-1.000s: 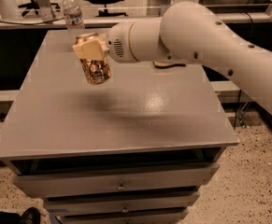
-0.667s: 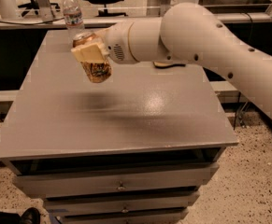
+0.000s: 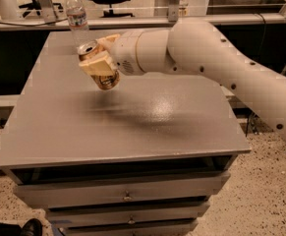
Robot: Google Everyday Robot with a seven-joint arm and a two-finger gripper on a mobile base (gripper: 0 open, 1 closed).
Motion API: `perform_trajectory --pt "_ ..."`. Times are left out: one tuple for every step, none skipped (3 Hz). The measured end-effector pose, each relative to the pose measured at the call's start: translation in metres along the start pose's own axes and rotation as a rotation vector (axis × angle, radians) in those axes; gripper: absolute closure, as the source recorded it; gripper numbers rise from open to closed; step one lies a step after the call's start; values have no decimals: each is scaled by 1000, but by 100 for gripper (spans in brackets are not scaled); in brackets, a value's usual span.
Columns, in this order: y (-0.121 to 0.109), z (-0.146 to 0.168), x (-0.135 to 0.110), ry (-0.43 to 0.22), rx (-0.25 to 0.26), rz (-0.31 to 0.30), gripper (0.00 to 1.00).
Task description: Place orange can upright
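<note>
The orange can (image 3: 105,78) is held in the air above the left-back part of the grey table (image 3: 132,127). It is tilted, its silver top (image 3: 87,48) pointing up and left. My gripper (image 3: 99,63) is shut on the can, its tan fingers (image 3: 96,66) clamped across the can's middle. The can hangs clear of the tabletop. The white arm (image 3: 211,63) reaches in from the right.
A clear plastic water bottle (image 3: 76,18) stands upright at the table's back left, just behind the can. Drawers (image 3: 128,195) sit under the tabletop. Office chairs and a rail are behind the table.
The gripper and can have shifted slightly down, and the can has tilted so its silver top shows more.
</note>
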State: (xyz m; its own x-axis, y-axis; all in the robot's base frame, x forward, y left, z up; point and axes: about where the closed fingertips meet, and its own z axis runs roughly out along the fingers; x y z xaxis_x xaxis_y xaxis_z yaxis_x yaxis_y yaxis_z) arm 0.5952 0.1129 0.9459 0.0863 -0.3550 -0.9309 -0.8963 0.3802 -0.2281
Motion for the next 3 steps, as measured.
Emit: perform_trajectory --pt "-8 2 9 -102 -17 26 100" --pt "-11 3 16 -166 -28 53 100" --pt "-13 5 24 -177 -28 84 100"
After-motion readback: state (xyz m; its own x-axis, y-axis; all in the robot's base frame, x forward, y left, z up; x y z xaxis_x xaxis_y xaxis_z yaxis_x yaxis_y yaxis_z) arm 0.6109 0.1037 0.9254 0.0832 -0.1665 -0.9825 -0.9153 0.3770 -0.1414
